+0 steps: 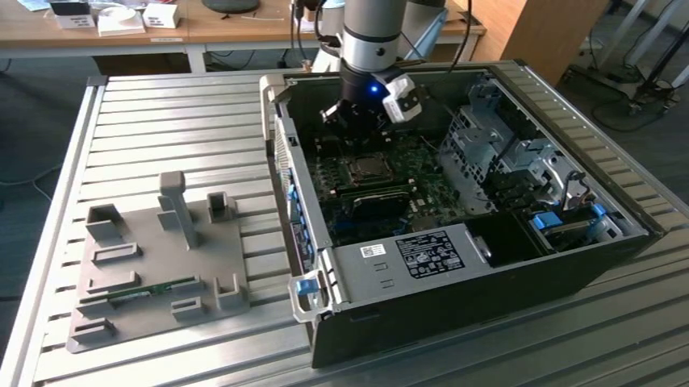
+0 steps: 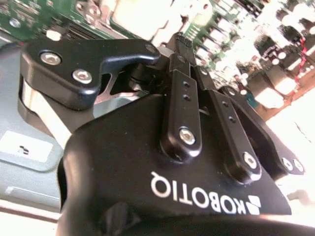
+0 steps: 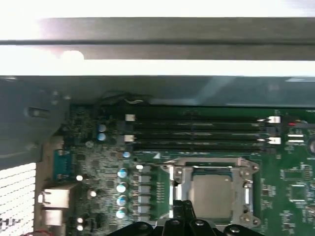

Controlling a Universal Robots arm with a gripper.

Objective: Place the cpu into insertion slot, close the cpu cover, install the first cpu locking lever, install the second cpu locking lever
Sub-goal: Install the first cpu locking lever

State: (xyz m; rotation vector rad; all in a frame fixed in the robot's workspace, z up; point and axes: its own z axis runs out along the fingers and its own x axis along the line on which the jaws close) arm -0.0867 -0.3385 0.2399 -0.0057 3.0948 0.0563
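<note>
Black robot gripper [image 3: 184, 211], clenched on nothing, hovers at the edge of the dark, silvery-rimmed insertion slot [image 3: 249, 186]. The flat grey-topped cpu [image 3: 212, 194] lies seated inside, with the thin silvery cpu cover [image 3: 211, 166] apparently lowered around it to hold it in.

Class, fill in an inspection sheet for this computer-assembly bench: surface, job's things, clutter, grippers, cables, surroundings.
Surface: slatted metal table bearing an open computer case.
Job's things: cpu seated on the green circuit board; cpu cover appears down around it.
Clutter: grey fixture tray with a memory stick.
Grippers: hand low inside the case, at the cpu cover's edge.
Cables: wire bundles inside the case; cables on the floor.
Surroundings: wooden desk with white boxes.
</note>
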